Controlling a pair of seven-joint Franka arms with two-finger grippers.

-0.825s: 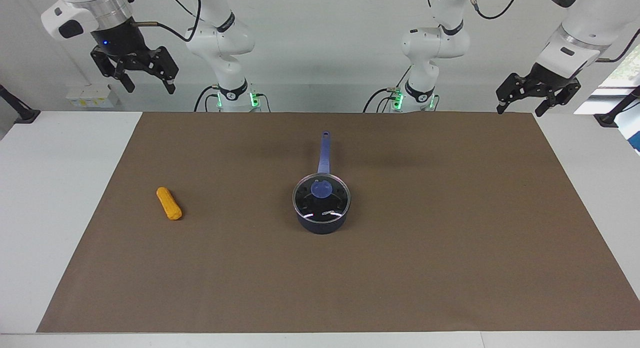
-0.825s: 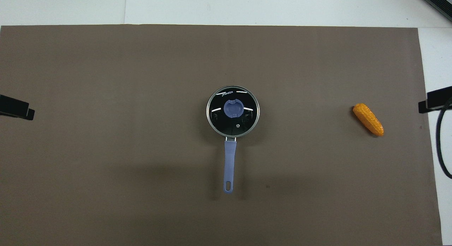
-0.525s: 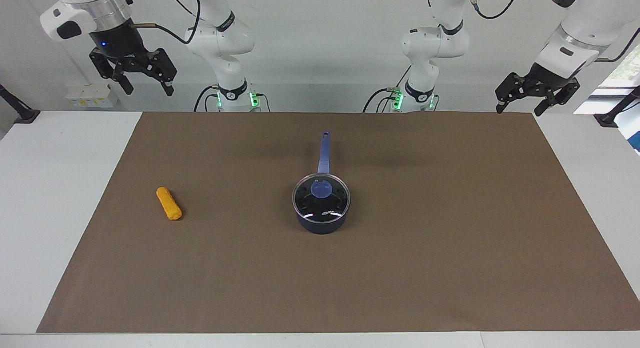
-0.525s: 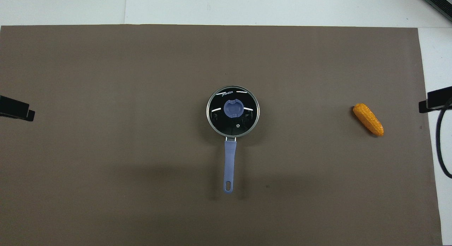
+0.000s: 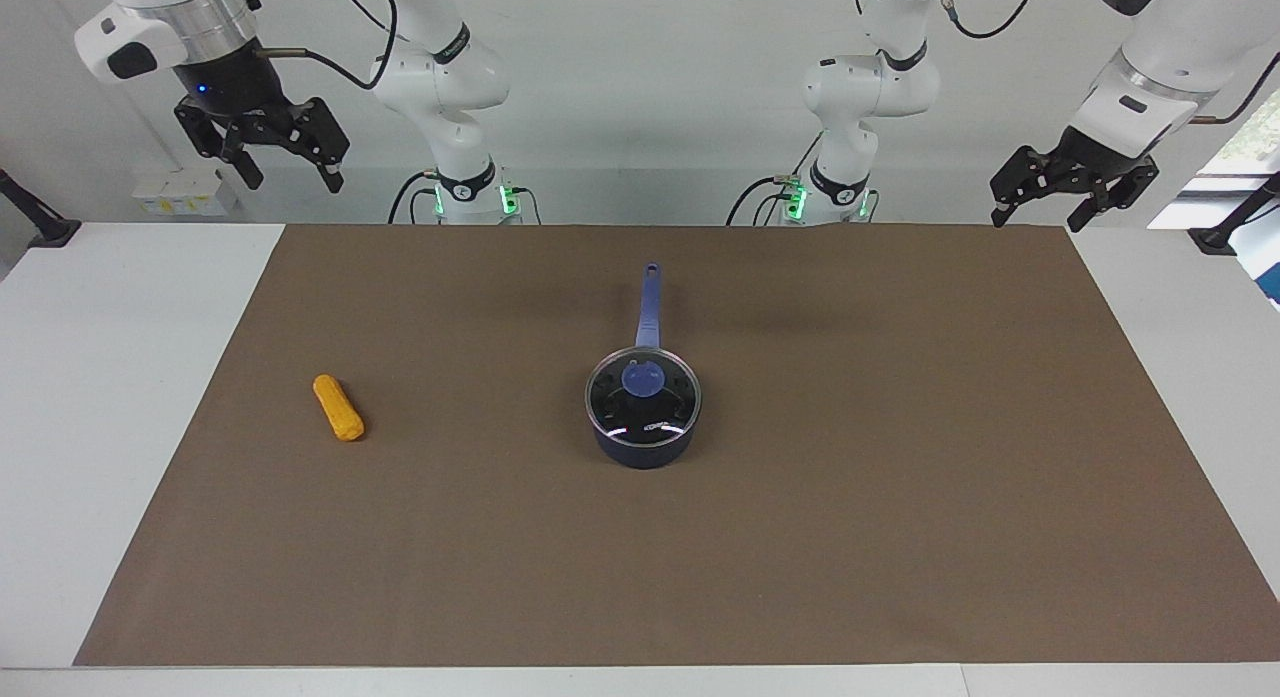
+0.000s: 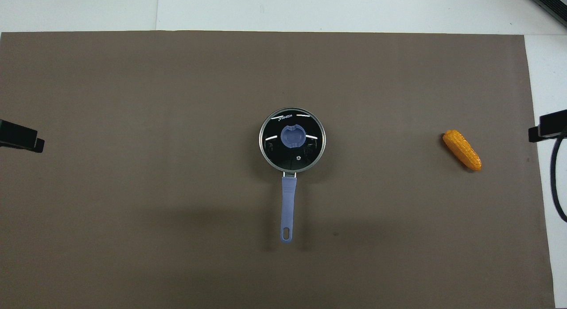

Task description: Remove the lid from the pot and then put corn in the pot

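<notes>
Lid (image 5: 643,396): we find it seated on the pot (image 5: 643,447), mid-mat, knob up; pot handle points toward the robots.
Corn (image 5: 338,407): we note it on the mat toward the right arm's end.
Left gripper (image 5: 1040,213): raised at its own end, fingers apart, empty.
Right gripper (image 5: 288,175): raised, fingers apart, empty.
Judgement: neither arm is clearly nearer the lid; the right is nearer the corn.

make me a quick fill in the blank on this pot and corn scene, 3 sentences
1. The lid rests on the ____.
2. The corn lies toward the ____ arm's end of the table.
3. The pot's handle points ____ the robots.

Missing words: pot; right; toward
</notes>
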